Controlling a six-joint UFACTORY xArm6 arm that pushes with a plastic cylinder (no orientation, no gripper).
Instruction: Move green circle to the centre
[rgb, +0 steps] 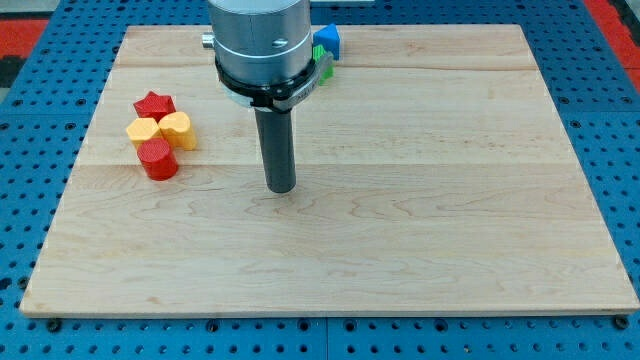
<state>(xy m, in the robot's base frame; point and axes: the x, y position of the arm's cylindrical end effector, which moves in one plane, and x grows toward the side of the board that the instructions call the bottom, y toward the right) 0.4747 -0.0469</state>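
Note:
My tip (281, 188) rests on the wooden board (420, 200) a little left of its middle. A green block (324, 68) shows only as a sliver at the view's top, mostly hidden behind the arm's body, so I cannot make out its shape. It lies up and to the right of my tip, well apart from it. A blue block (329, 41) sits right beside it, also partly hidden.
A cluster sits at the board's left: a red star (154, 104), a yellow block (143, 131), another yellow block (178, 130) and a red cylinder (158, 160), all touching or nearly so. A blue pegboard surrounds the board.

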